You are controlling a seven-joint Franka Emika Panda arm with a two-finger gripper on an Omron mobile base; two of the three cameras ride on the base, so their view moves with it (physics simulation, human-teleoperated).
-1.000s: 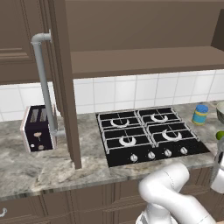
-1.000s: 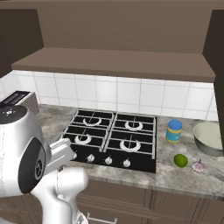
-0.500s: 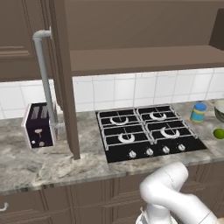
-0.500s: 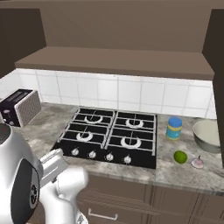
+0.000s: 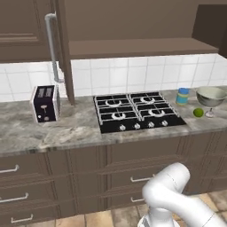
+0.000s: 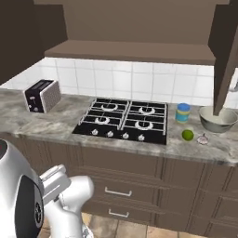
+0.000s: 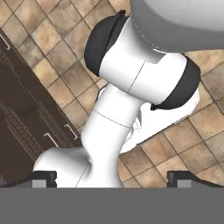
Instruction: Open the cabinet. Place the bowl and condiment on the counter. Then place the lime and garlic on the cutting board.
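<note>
Cabinet (image 5: 62,48) doors stand open above the table (image 6: 60,128); bowl (image 6: 217,120), condiment (image 6: 183,112), lime (image 6: 188,135) & a small pale garlic bulb (image 6: 202,139) sit on the table at approx 3 o'clock of the black hob (image 6: 123,121), lime just beside the garlic, bowl behind both. Toaster (image 5: 45,103) sits at 9 o'clock of the hob. Pincer (image 7: 111,178) tips are wide apart in the hand view, aimed at floor tiles (image 7: 52,57) & holding nothing.

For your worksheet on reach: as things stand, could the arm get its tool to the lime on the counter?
Probably not yet. The lime lies far right on the counter, unobstructed beside the bowl, but the arm is folded low before the drawers, its tool facing the floor.
</note>
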